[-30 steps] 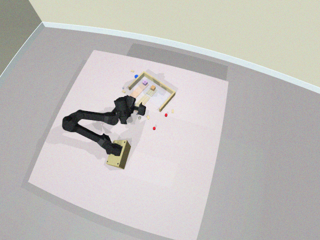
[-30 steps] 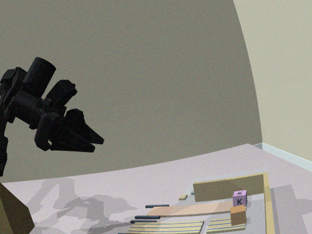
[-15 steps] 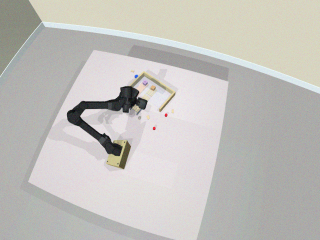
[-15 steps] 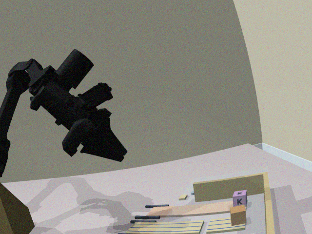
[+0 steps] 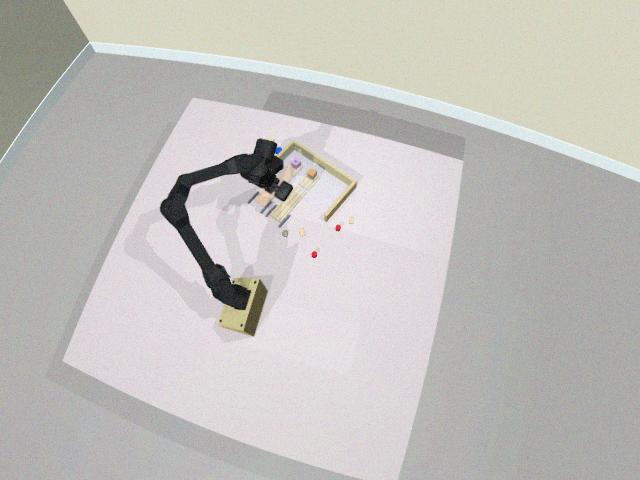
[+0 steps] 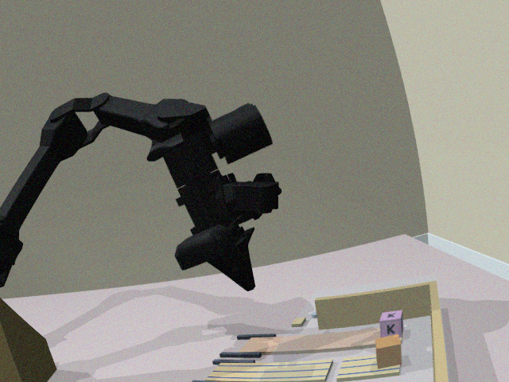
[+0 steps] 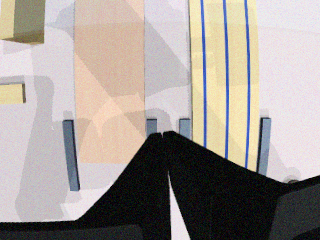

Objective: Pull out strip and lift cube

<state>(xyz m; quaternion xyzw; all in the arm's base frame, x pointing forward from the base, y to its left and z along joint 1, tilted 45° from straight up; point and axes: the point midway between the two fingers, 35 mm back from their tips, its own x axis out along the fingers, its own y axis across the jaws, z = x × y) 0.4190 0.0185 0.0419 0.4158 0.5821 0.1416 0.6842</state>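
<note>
A plain peach strip (image 5: 263,198) (image 6: 308,343) (image 7: 110,75) lies in one piece, with the purple cube (image 5: 295,163) (image 6: 390,328) marked K on its far end. Beside it lies a yellow strip with blue lines, its long part (image 6: 275,371) (image 7: 215,75) parted by a gap from a short part (image 6: 353,368). An orange cube (image 5: 311,173) (image 6: 388,352) with no visible mark sits on that short part. My gripper (image 6: 248,286) (image 7: 162,143) is shut and empty, pointing down above the near ends of the strips. In the wrist view its fingertips appear between the two strips.
A low tan wall (image 5: 341,199) (image 6: 370,305) (image 7: 29,17) encloses the strips' far ends, open toward the robot. Dark bars (image 6: 240,354) (image 7: 71,155) flank the near ends. Red bits (image 5: 338,227), a blue bit (image 5: 278,149), a grey bit (image 5: 284,233) and tan chips (image 5: 302,232) (image 6: 298,321) lie around.
</note>
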